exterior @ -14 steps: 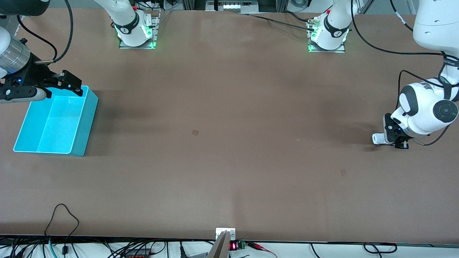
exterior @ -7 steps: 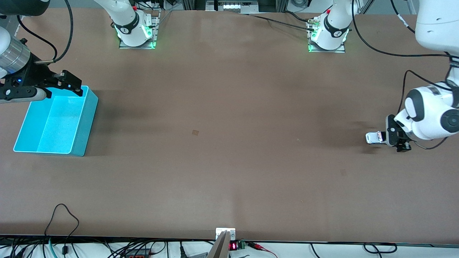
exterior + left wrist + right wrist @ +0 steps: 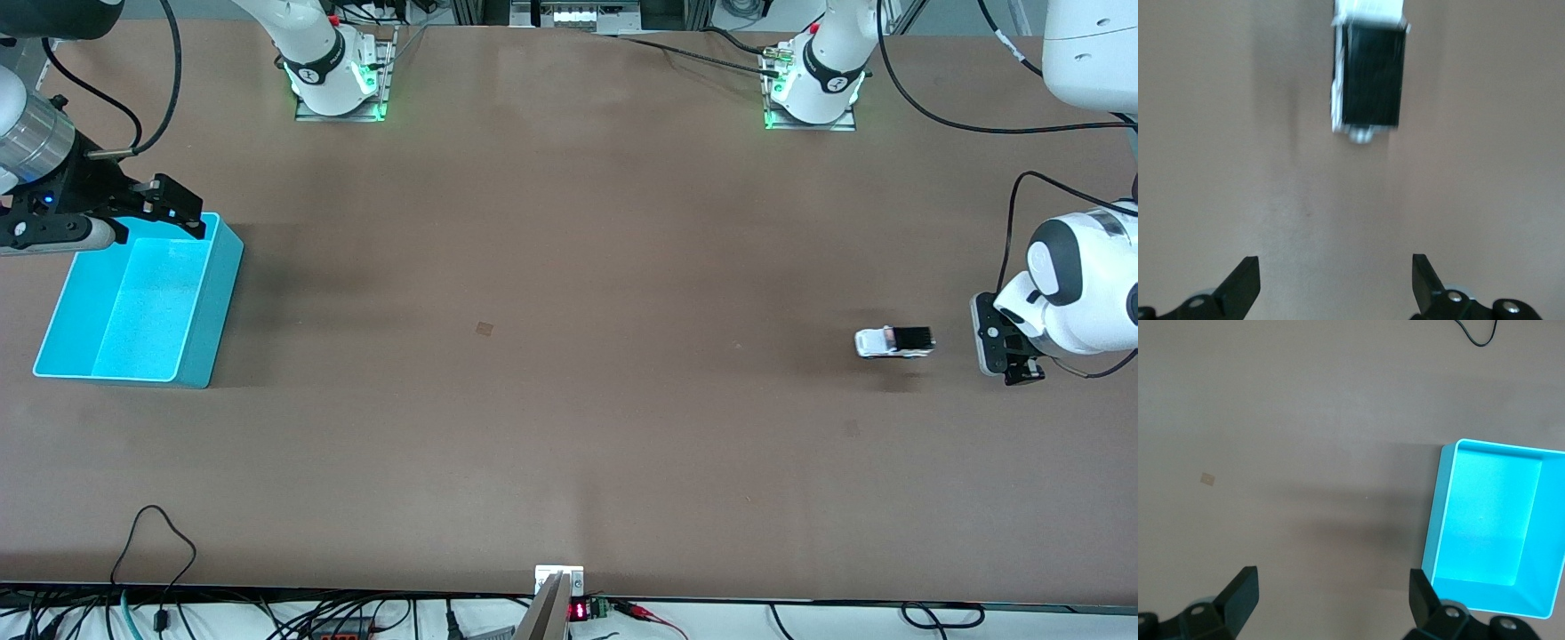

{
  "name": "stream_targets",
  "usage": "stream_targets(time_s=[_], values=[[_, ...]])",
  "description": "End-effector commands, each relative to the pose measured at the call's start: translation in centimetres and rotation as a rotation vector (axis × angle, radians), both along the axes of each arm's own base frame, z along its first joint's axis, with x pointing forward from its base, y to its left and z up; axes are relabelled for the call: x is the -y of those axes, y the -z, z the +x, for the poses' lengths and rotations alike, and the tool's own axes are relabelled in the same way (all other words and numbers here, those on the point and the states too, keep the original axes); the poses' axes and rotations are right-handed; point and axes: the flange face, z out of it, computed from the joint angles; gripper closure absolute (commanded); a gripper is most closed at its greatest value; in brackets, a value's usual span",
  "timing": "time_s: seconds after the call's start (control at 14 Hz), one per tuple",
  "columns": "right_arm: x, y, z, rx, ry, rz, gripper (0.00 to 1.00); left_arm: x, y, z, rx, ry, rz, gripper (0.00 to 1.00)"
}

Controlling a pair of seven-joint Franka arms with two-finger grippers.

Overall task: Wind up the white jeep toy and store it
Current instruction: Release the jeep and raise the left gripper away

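The white jeep toy [image 3: 894, 342] sits free on the worktop just beside the left end effector [image 3: 1003, 348], whose fingers gape wide and empty. Storing remains (winding seems done): the turquoise bin [image 3: 200, 316] is empty, under the waiting, wide-open right end effector [image 3: 173, 206].

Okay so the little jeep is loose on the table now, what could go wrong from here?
The white jeep toy sits free of the open left gripper, so it may roll off course and miss the turquoise bin at the right arm's end. The open right gripper waits over the bin's edge and may grab late.
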Motion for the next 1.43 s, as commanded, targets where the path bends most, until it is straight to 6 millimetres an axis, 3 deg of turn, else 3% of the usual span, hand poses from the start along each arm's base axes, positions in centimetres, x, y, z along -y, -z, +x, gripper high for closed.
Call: stream_targets(time_s=[0.0, 0.29, 0.65, 1.0, 1.36], values=[[0.0, -0.5, -0.2, -0.003, 0.004, -0.010, 0.00, 0.8, -2.5, 0.8, -0.003, -0.065, 0.002, 0.00], [0.0, -0.5, -0.2, -0.003, 0.004, -0.010, 0.00, 1.8, -6.0, 0.5, -0.006, -0.208, 0.012, 0.00], [0.0, -0.5, -0.2, -0.003, 0.004, -0.010, 0.00, 3.5, -8.5, 0.1, -0.001, -0.380, 0.025, 0.00], [0.0, -0.5, -0.2, -0.003, 0.004, -0.010, 0.00, 5.1, -11.5, -1.1, -0.021, -0.672, -0.017, 0.00], [0.1, -0.5, -0.2, -0.003, 0.001, -0.010, 0.00, 8.2, -14.7, -1.1, 0.032, -0.875, 0.006, 0.00]])
